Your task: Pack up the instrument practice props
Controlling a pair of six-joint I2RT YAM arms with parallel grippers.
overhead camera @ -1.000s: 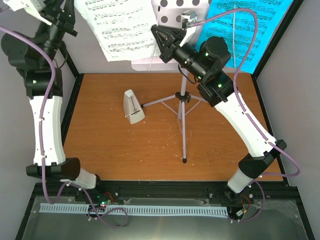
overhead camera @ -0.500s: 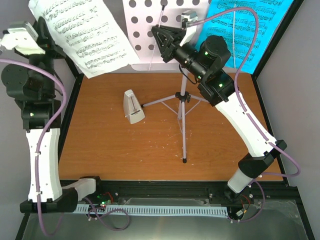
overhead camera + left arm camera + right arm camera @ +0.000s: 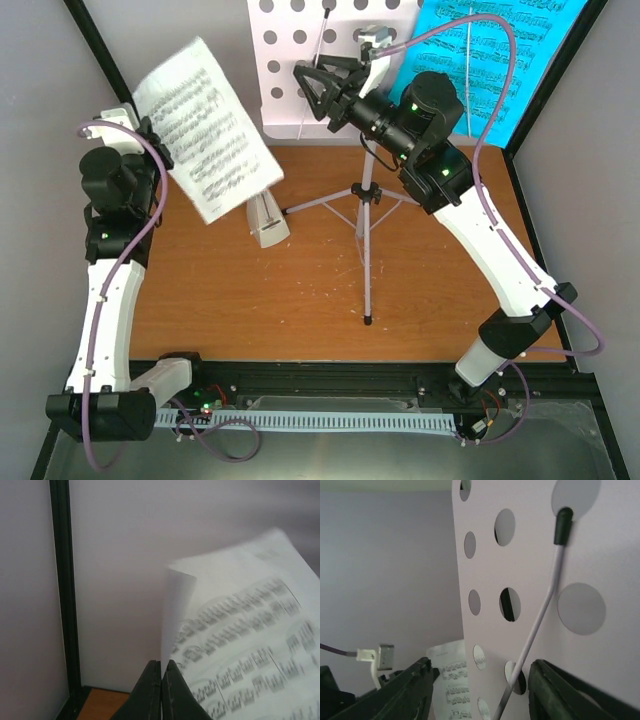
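Note:
The white sheet-music page (image 3: 205, 130) hangs in the air over the table's left side, pinched at its corner by my shut left gripper (image 3: 152, 140). In the left wrist view the fingers (image 3: 172, 690) clamp the curled page (image 3: 240, 645). The lilac music stand (image 3: 366, 200) rises on its tripod at the back centre. My right gripper (image 3: 308, 92) is open, its jaws in front of the perforated tray (image 3: 330, 40). The wire retainer (image 3: 540, 620) lies between the fingers (image 3: 410, 690). The page partly hides the white metronome (image 3: 270, 225). A blue sheet (image 3: 500, 60) stands at back right.
The wooden tabletop (image 3: 250, 290) is ringed by a black frame (image 3: 152, 200) and grey walls. The stand's tripod legs (image 3: 368, 280) spread across the middle. The arm bases and a cable rail (image 3: 300, 420) run along the near edge.
My left arm has swung the white page off the stand, down and toward the near edge. The right gripper has opened around the wire retainer.

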